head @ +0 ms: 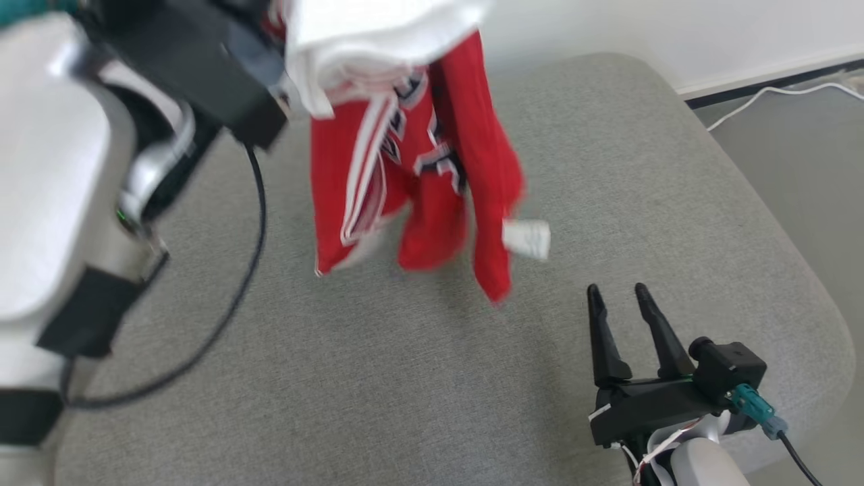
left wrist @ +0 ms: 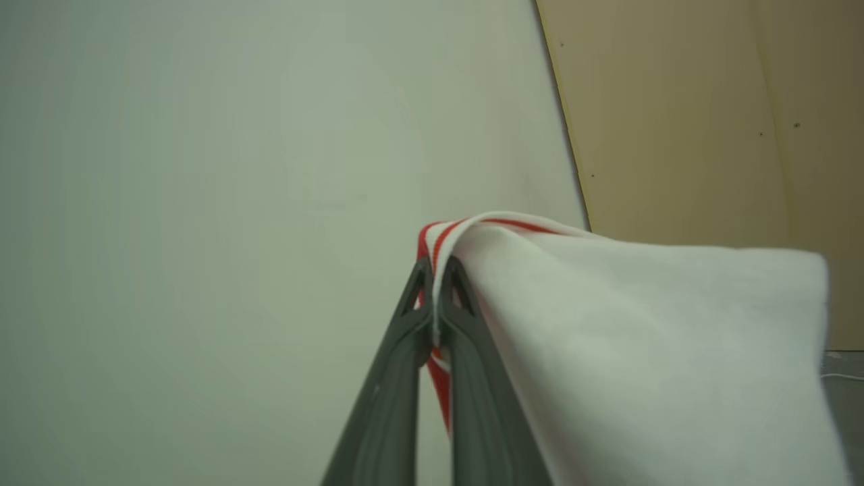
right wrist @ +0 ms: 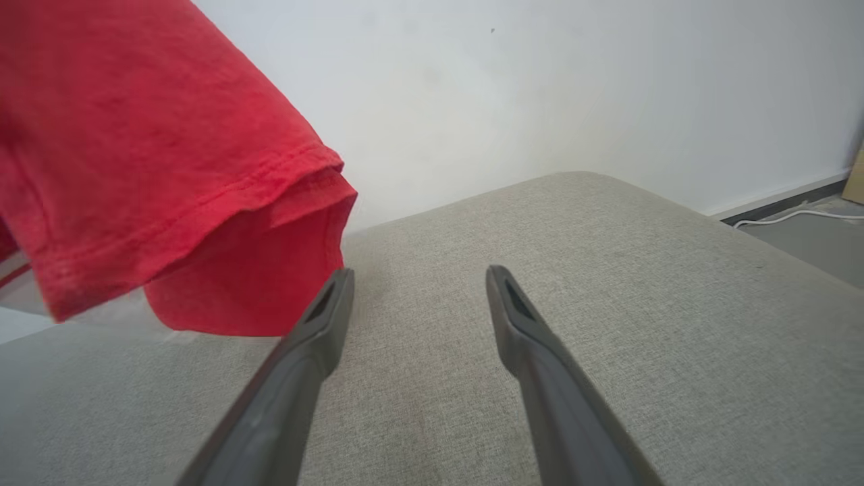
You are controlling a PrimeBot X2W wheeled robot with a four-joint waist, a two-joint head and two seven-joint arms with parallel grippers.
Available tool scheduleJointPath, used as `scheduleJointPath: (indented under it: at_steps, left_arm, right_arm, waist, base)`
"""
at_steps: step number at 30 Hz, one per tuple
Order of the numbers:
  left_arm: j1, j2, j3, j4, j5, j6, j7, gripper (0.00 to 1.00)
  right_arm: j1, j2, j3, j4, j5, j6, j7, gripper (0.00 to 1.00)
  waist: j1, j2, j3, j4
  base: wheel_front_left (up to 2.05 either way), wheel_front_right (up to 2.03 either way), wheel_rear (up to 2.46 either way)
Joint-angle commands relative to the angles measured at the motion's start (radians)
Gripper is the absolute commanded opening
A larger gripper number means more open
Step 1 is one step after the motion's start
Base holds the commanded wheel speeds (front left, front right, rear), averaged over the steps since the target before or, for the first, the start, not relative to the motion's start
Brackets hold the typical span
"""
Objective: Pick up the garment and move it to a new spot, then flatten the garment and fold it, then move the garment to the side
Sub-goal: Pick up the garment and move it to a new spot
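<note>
Grey cushion [head: 607, 169] carries the work; its rounded far right corner shows in the head view. Garment [head: 418, 189], red w/ white trim and lettering, hangs bunched in the air over the cushion's middle. Its lowest hem looks clear of the fabric, and a white label [head: 526, 237] dangles on its right side. Left gripper [left wrist: 435, 270] is up high, jaws pinched tight on a red-and-white striped edge, w/ white cloth draped over one finger. Right gripper [head: 617, 291] sits low near the cushion's near right edge, jaws spread wide, nothing btwn them. A red hemmed end hangs just beside it.

Step in hand looks like the carry to a new spot. To do it well: hold the pinch firm, lower so the hem lands first, then draw away so the cloth lays out flat, not in a heap. The right gripper could catch a free edge to spread it.
</note>
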Motion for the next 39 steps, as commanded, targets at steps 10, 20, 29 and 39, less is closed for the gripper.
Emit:
scheduleJointPath:
  at_steps: [10,20,29,39]
  left_arm:
    - [0.325,0.023,-0.003,-0.076,-0.052,0.091,-0.079,0.00]
    - [0.614,0.071,0.014,0.023,-0.081,0.148,-0.208,0.00]
    - [0.682,0.009,-0.028,0.206,-0.068,0.114,-0.294,0.00]
    - [0.718,-0.065,0.014,0.296,-0.014,0.097,-0.316,1.00]
  right_arm:
    - [0.022,-0.002,-0.035,0.000,-0.051,0.001,-0.002,1.00]
    - [0.031,-0.002,-0.034,0.023,-0.081,0.001,-0.002,1.00]
    - [0.023,-0.002,-0.021,0.033,-0.095,0.001,-0.001,1.00]
    - [0.032,-0.002,-0.020,0.042,-0.094,0.001,-0.001,1.00]
  waist:
    - [0.0001,0.0001,0.001,0.110]
    - [0.0001,0.0001,-0.023,0.205]
    - [0.0001,0.0001,-0.019,0.251]
    - [0.0001,0.0001,-0.032,0.275]
  base:
    - [0.00,0.00,0.00]
    - [0.00,0.00,0.00]
    - [0.00,0.00,0.00]
    - [0.00,0.00,0.00]
